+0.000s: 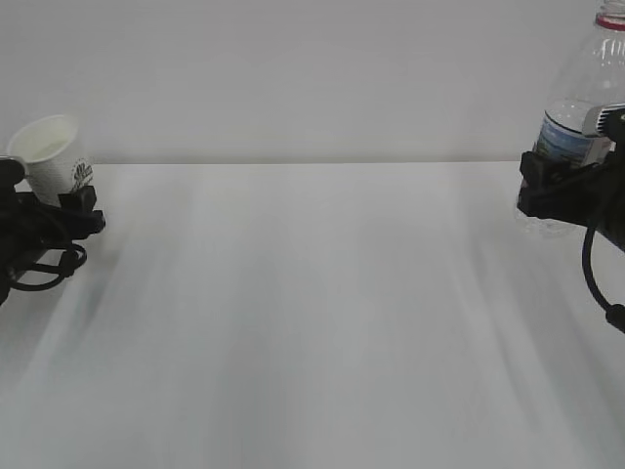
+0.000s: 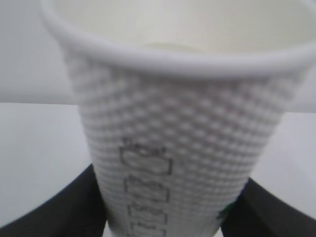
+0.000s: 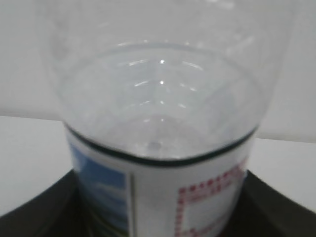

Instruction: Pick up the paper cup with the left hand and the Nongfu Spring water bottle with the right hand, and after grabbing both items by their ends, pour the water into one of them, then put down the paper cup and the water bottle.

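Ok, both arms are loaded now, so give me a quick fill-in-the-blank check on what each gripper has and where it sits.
1. The left hand is closed around the ____, low on its body.
2. The right hand grips the Nongfu Spring water bottle across its ____.
3. In the exterior view, the paper cup tilts so that its open mouth leans toward the ____ of the picture.
4. The neck ring of the bottle is ____ in colour.

Missing words: paper cup; label; left; red

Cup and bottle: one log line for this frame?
left hand: shut on paper cup, tilted | right hand: shut on water bottle, near upright | far apart | pour: not yet begun
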`<state>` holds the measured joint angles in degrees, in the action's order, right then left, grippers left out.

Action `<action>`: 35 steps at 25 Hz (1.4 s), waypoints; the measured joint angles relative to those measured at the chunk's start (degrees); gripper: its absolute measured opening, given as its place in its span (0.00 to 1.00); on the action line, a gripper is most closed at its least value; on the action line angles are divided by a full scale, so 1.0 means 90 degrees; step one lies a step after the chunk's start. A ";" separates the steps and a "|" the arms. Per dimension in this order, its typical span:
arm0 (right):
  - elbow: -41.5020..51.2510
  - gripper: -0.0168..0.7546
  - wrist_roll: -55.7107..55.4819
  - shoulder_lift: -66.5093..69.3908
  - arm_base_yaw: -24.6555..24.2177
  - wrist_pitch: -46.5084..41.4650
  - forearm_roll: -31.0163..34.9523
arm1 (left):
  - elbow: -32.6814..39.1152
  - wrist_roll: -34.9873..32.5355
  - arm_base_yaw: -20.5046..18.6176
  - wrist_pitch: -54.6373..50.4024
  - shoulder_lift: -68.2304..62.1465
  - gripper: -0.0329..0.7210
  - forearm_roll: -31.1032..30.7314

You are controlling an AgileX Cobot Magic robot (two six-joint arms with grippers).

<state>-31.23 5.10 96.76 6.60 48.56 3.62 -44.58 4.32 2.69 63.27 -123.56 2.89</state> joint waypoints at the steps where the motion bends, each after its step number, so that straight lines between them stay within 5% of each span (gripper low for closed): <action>1: 0.0000 0.68 0.0000 0.0000 0.0000 0.0000 0.0000 | -0.0010 0.0004 0.0000 0.0000 -0.0049 0.64 0.0000; 20: 0.0000 0.68 0.0000 0.0000 0.0000 0.0000 -0.0097 | -0.0044 0.0269 0.0000 0.0084 -0.0493 0.64 -0.0269; 28: 0.0000 0.68 0.0000 0.0000 0.0000 0.0000 -0.0120 | -0.0054 0.0269 0.0000 0.0206 -0.0493 0.93 -0.0322; 35: 0.0000 0.68 0.0000 0.0000 0.0000 0.0002 -0.0120 | 0.0128 0.0269 0.0000 0.0234 -0.0493 0.95 -0.0322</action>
<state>-31.23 5.10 96.76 6.60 48.57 2.54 -43.43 6.74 2.69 65.38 -128.00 0.00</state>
